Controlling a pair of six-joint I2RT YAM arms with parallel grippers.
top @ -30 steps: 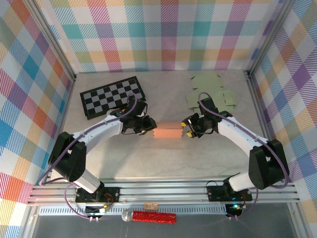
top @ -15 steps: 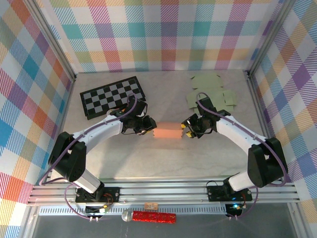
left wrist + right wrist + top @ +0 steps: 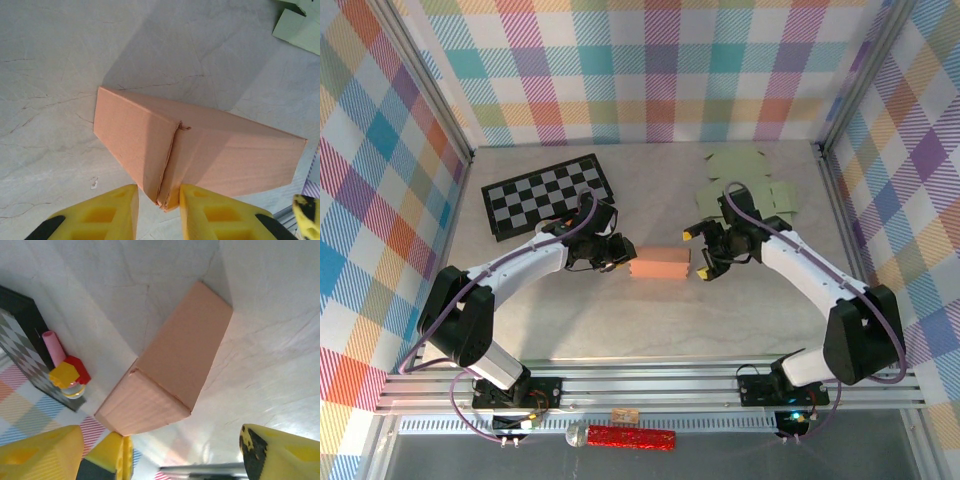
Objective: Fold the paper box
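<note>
A salmon-orange folded cardboard box (image 3: 660,263) lies lengthwise near the middle of the pale, veined, stone-look tabletop (image 3: 720,320), flanked by two robot arms. The left tool (image 3: 620,258) has its yellow fingers (image 3: 115,212) drawn narrow on the box's left end, pinching the corner where a ragged flap seam runs down the end face. The right tool (image 3: 697,256) stands wide open just off the box's right end, one jaw on each side of it, holding nothing. The box is a long, flat-faced block with crisp edges and a matte, finely ribbed surface, and it casts a soft shadow on the tabletop. Bare tabletop stretches from the box to the ridged aluminium rail (image 3: 650,385) at the near edge. A black-and-white checkered board (image 3: 548,195) lies at the far left and a scatter of pale green flat paper cut-outs (image 3: 748,188) at the far right, both well apart from the box. Pastel plaid walls (image 3: 650,70) close in three sides.
</note>
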